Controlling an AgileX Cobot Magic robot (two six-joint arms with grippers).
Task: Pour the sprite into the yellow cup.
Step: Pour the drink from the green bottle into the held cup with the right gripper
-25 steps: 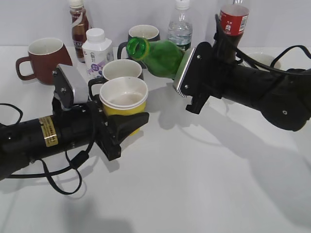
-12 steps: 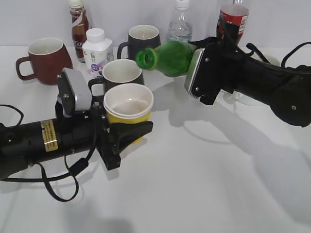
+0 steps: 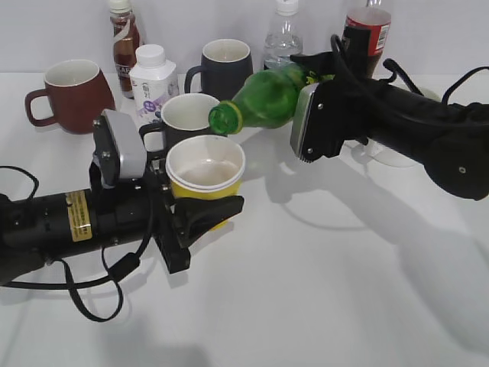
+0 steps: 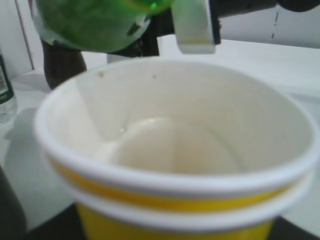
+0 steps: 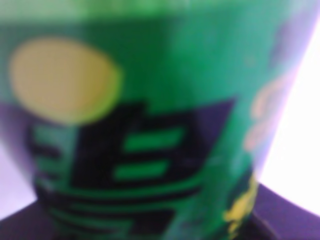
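Observation:
My right gripper (image 3: 325, 126) is shut on the sprite (image 3: 263, 99), a green bottle held tilted with its neck (image 3: 224, 117) pointing down-left, just above the rim of the yellow cup (image 3: 205, 172). Its label fills the right wrist view (image 5: 145, 130). My left gripper (image 3: 200, 210) is shut on the yellow cup and holds it upright above the table. In the left wrist view the cup (image 4: 175, 150) fills the frame, white inside, with the sprite (image 4: 95, 22) above its far rim.
Behind the cup stand a dark mug (image 3: 186, 116), a black mug (image 3: 223, 65), a brown-red mug (image 3: 69, 92), a white bottle (image 3: 151, 76), a brown bottle (image 3: 122, 38), a clear water bottle (image 3: 284, 42) and a cola bottle (image 3: 367, 30).
The right gripper has tipped the sprite further, so its neck dropped toward the cup's rim. The left gripper moved the yellow cup slightly right.

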